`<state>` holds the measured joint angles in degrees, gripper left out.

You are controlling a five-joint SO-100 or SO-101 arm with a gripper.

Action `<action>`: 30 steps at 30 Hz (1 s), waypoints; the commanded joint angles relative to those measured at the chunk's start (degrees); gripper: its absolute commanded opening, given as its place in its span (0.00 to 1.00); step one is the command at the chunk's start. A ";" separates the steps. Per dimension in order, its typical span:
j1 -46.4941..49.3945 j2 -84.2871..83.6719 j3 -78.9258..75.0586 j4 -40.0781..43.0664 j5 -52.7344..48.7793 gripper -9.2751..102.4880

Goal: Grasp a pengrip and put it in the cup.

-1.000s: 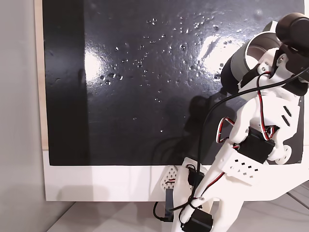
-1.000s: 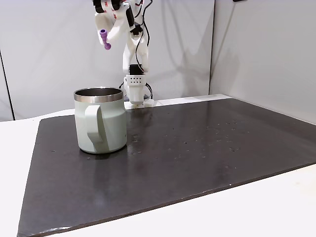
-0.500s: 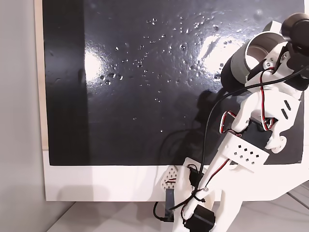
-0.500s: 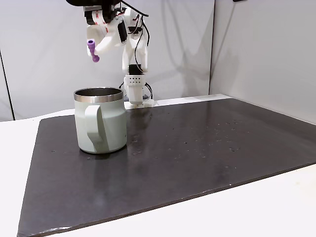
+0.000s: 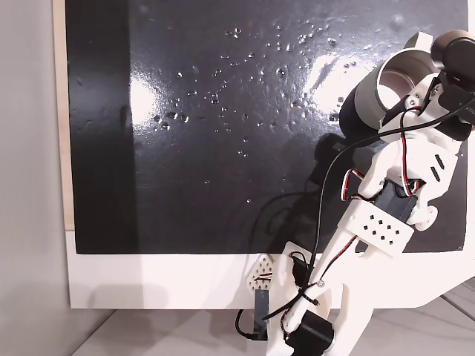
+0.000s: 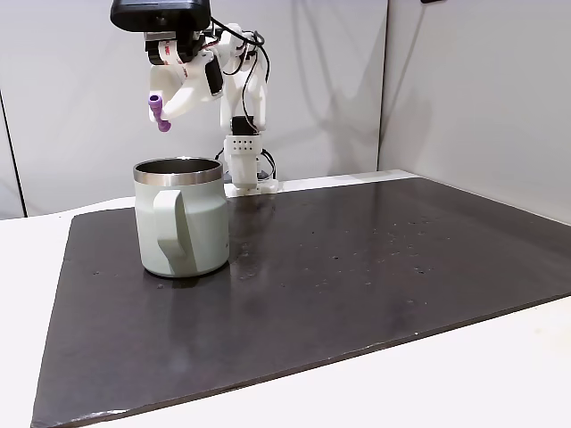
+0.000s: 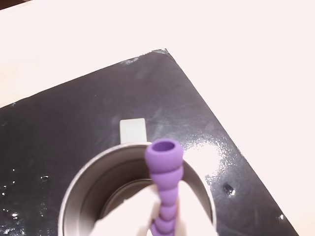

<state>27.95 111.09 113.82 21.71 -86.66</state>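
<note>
Swinging left across a fixed view over the last second, the white two-finger gripper (image 6: 159, 113) now hangs directly above the cup (image 6: 181, 217), a pale grey-beige steel mug with a shiny metal rim and a small side handle facing the camera. Its fingers are pinched on the pengrip (image 6: 157, 111), a small purple ribbed rubber tube, held clear of the rim with open air between. From the wrist view, the pengrip (image 7: 165, 189) points out over the mug's gleaming inside, the cup (image 7: 78, 189) lying straight below it and the handle turned to the far side. The mug stands upright near the left of a dark slab-like mat (image 6: 357, 276) on a white table (image 6: 500, 374). Seen from the other fixed view, the white arm (image 5: 386, 215) bends over the cup (image 5: 367, 96) at the mat's right edge.
</note>
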 commanded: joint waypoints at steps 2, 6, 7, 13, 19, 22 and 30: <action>0.70 0.18 -0.70 -2.99 -0.35 0.11; 1.05 0.09 -0.18 -2.99 -0.35 0.27; 1.14 0.09 0.00 -2.99 -0.26 0.28; 1.67 0.00 0.18 -2.99 -0.35 0.36; 1.93 0.00 0.18 -2.99 -0.35 0.35; 2.02 0.00 0.18 -2.99 -0.35 0.35; 2.20 0.18 0.09 -2.99 -0.35 0.35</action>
<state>29.53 110.74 114.35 21.36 -86.66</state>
